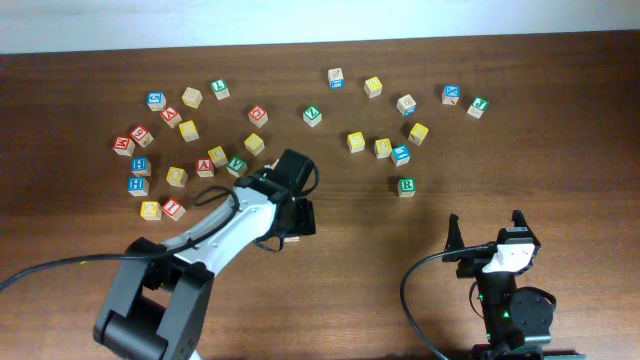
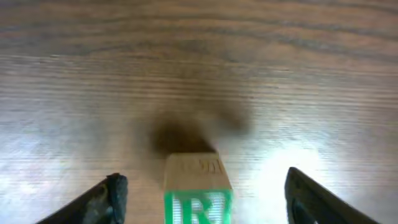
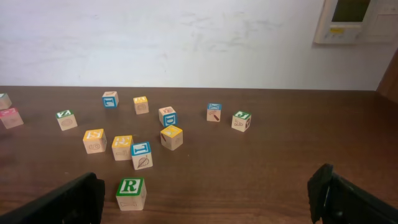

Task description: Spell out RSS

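**Left arm at the R cube, mid-table**

A wooden cube with a green R (image 2: 196,171) stands on the brown wooden table (image 2: 199,56) between the spread fingers of the left gripper (image 2: 202,193), touching neither. It is probably set there as the word's first letter. The right gripper (image 3: 206,190) gapes wide and empty, with a second green-R cube (image 3: 130,193) just ahead.

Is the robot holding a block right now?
No. The small wooden cube with a green R sits on the table between the left gripper's open fingers, untouched. The right gripper is open and empty.
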`<state>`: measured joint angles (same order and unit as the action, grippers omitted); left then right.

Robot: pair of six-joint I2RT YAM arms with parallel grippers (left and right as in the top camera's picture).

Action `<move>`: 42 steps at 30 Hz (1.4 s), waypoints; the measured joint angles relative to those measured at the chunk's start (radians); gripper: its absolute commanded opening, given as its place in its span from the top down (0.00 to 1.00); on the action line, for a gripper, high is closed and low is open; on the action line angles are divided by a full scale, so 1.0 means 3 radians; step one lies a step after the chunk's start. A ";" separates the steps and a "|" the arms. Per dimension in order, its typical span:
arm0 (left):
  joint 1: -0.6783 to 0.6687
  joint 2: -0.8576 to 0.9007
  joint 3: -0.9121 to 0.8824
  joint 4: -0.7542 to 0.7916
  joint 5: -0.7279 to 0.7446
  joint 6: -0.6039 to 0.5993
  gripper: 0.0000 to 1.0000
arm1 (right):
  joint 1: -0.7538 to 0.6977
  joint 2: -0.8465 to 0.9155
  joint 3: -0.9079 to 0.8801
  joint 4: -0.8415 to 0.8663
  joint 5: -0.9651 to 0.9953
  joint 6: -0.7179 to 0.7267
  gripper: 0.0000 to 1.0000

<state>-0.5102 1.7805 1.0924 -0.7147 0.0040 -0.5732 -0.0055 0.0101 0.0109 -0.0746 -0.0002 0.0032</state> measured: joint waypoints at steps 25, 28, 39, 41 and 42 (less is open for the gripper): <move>0.1541 0.0037 0.1892 -0.2021 -0.0006 0.0028 0.01 | 0.0000 0.0000 0.0000 -0.0001 0.0000 0.0001 0.02; 0.1540 0.0037 0.1892 -0.2019 -0.0015 0.0028 0.01 | 0.0000 0.0000 0.0000 -0.0001 0.0000 0.0001 0.02; 0.1541 0.0037 0.1892 -0.2021 -0.0015 0.0028 0.01 | 0.0000 0.0000 0.0000 -0.0001 0.0000 0.0001 0.02; 0.1541 0.0037 0.1892 -0.2021 -0.0015 0.0028 0.01 | 0.0000 0.0000 0.0000 -0.0001 0.0000 0.0001 0.02; 0.1541 0.0037 0.1892 -0.2021 -0.0015 0.0028 0.01 | 0.0000 0.0000 0.0000 -0.0001 0.0000 0.0000 0.02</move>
<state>-0.0479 1.7916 1.6600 -1.3209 -0.0006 -0.5648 -0.0055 0.0101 0.0109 -0.0750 -0.0002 0.0032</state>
